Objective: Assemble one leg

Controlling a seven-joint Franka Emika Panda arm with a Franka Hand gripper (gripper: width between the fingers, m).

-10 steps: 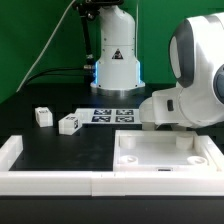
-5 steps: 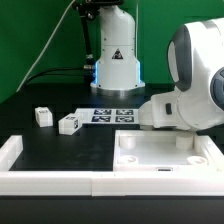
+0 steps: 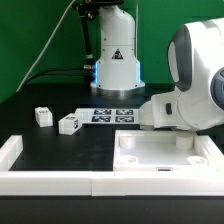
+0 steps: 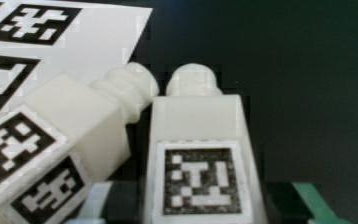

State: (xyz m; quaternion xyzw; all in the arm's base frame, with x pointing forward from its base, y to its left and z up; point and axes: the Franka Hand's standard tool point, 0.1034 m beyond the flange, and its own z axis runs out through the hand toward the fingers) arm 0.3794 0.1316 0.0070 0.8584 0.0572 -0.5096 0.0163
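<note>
1. Wall (image 3: 50,182): white, low, along the near edge of the black table (image 3: 70,145), turning up at the exterior view's left corner.
2. Square part (image 3: 165,152): large, flat, white, lying just behind the wall on the exterior view's right. Corner holes face up.
3. Arm (image 3: 195,80): bulky white links over the far edge of the square part, wrist bent down toward the table.
4. Gripper (image 4: 202,208): hidden behind the wrist in the exterior view. The wrist view shows the fingertips on either side of the leg's tagged end, clamped on it.
5. Leg (image 4: 202,130): white block with a rounded tip and a tag on its face, centred in the wrist view on the black table, beside the marker board (image 4: 51,40).
6. Second leg (image 4: 69,120): same type, angled toward the first and appearing to touch it along one side. Their tips lie side by side.
7. Two more legs (image 3: 42,116) (image 3: 69,123): on the exterior view's left, apart from each other and well clear of the arm. The nearer one is just beside the marker board.
8. Base (image 3: 115,65): white column with a warning triangle, behind the marker board.
</note>
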